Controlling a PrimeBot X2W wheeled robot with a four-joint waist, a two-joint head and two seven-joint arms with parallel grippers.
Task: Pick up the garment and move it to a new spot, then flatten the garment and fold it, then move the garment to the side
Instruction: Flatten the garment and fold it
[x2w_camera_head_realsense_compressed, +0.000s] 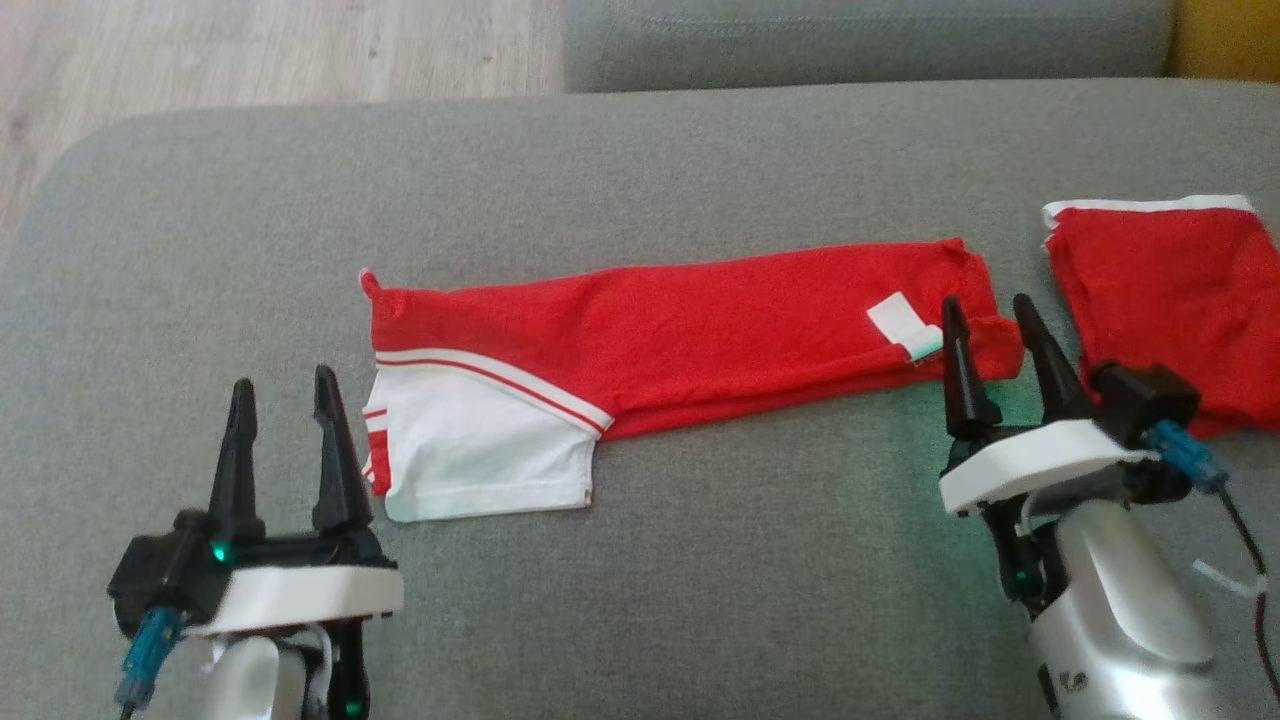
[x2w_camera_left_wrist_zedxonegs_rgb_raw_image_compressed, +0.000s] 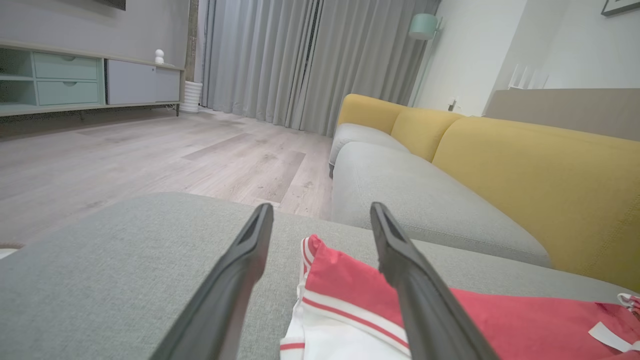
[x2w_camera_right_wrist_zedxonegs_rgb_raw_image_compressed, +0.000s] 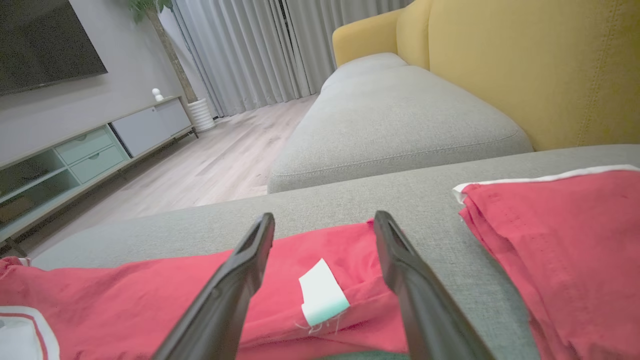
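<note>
Left gripper (x2w_camera_head_realsense_compressed: 283, 380) is spread wide, holding nothing, just beside the white sleeve end of the garment (x2w_camera_head_realsense_compressed: 700, 320), which lies as a long red strip across the grey sofa cushion (x2w_camera_head_realsense_compressed: 640, 600). My right gripper (x2w_camera_head_realsense_compressed: 986, 302) is spread too, tips over the strip's right end by the white label (x2w_camera_head_realsense_compressed: 905, 325). A folded red piece (x2w_camera_head_realsense_compressed: 1170, 300) lies further right.

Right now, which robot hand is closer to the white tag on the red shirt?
Right. The right gripper hovers just beside the white tag; the left gripper is at the far end of the garment, by its white part.
</note>
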